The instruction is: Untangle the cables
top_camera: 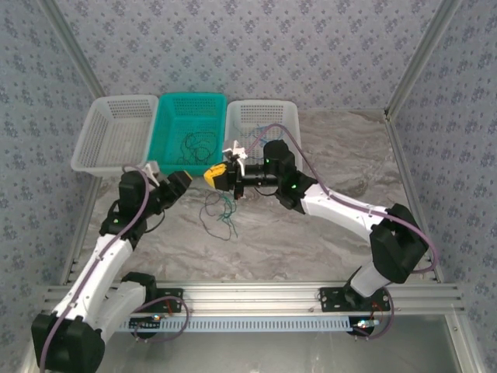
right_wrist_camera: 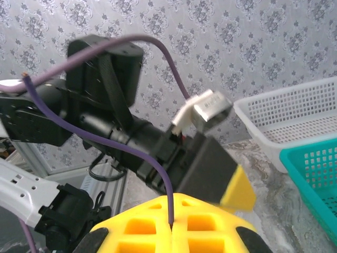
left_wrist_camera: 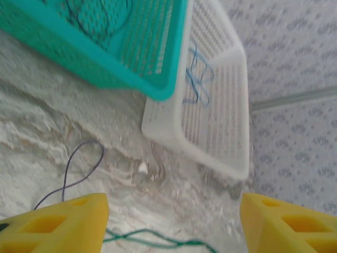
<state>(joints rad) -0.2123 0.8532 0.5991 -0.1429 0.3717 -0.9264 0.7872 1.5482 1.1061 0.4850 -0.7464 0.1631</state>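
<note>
Mid-separation, I reckon: right claw (right_wrist_camera: 171, 225) is pinched shut on the dark wire (right_wrist_camera: 169, 199), and left claw (left_wrist_camera: 174, 224) is wide open and empty over the green wire (left_wrist_camera: 152, 243) on the table (left_wrist_camera: 37, 132). The next move needs the dark one pulled clear without dragging green along.

The green cable (left_wrist_camera: 158, 242) is blurred and cut off below.

Lab rig: aluminium frame (top_camera: 256, 294), wallpapered walls (top_camera: 256, 47)

white arm links (top_camera: 342, 208), black joints (top_camera: 397, 247), yellow claw fingers (left_wrist_camera: 52, 224), purplish cables (right_wrist_camera: 137, 38)
</note>
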